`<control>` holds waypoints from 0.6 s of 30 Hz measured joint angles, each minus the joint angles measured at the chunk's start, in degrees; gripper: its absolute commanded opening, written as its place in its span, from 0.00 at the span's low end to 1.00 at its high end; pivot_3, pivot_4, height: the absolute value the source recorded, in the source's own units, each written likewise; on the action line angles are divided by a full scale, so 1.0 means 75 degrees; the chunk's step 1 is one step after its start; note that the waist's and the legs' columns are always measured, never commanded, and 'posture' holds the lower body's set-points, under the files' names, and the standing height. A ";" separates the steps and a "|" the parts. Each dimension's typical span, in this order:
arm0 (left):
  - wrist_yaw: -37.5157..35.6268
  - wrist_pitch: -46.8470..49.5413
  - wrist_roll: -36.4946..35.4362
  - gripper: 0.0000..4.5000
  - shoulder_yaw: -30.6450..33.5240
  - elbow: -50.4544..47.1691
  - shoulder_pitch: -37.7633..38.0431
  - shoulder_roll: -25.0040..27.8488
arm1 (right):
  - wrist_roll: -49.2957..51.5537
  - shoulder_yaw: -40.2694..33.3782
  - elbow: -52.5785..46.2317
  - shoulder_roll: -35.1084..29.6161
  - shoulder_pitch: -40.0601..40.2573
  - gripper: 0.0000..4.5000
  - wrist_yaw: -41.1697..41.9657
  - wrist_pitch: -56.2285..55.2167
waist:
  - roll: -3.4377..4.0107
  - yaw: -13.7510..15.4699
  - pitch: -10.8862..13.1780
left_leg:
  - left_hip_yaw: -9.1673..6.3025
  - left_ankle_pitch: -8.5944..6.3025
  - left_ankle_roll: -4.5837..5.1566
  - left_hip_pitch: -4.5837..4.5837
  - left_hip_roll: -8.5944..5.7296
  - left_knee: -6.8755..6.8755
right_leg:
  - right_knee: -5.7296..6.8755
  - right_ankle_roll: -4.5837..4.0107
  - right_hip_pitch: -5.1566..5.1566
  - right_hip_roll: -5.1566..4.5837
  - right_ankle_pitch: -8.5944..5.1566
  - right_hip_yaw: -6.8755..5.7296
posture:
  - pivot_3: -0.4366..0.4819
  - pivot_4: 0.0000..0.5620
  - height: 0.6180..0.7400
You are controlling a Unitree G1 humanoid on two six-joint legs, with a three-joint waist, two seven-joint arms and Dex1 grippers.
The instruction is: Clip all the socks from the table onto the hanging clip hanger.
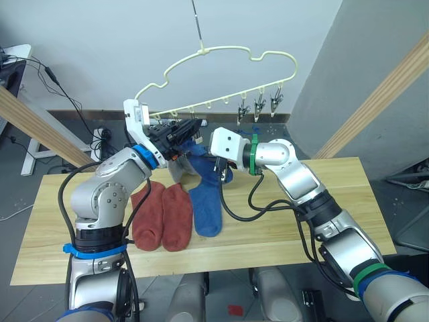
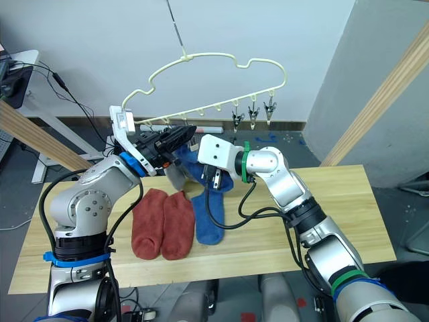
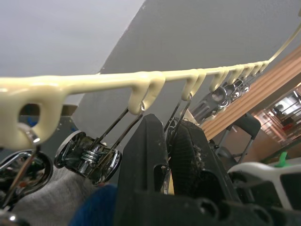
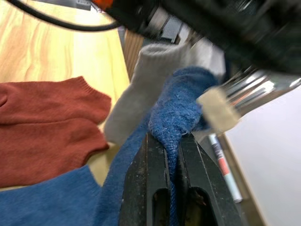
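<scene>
The right gripper (image 4: 171,155) pinches a blue sock (image 4: 181,115) just under the clip hanger (image 1: 228,60). The left gripper (image 3: 171,141) is clamped on 1 metal clip (image 3: 176,123) — squeeze it wide, feed the cuff deep between its prongs. 2 rust-red socks (image 1: 163,215) wait on the table (image 1: 281,228).

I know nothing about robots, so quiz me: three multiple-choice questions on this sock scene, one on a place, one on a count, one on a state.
1. Where do the rust-red socks lie?
A. flat on the table
B. on the clip hanger
C. on the floor

2. How many rust-red socks are there?
A. one
B. two
C. four

3. What does the right gripper do?
A. hangs open
B. pinches a blue sock
C. pinches a grey sock

Answers:
1 A, they lie side by side on the wood.
2 B, a pair shows in the head views.
3 B, the right wrist view shows blue knit squeezed between its fingers.
</scene>
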 measured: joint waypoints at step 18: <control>0.0026 0.0292 -0.0041 0.47 0.0002 -0.0214 0.0375 0.0047 | -0.0005 -0.0172 -0.0093 0.0208 -0.0109 0.00 -0.0226 0.0156 | 0.0000 -0.0007 0.0000 | 0.0003 0.0000 0.0000 -0.0001 -0.0001 -0.0001 | 0.0000 0.0000 -0.0003 0.0000 0.0000 0.0003 | 0.36 0.58 1.00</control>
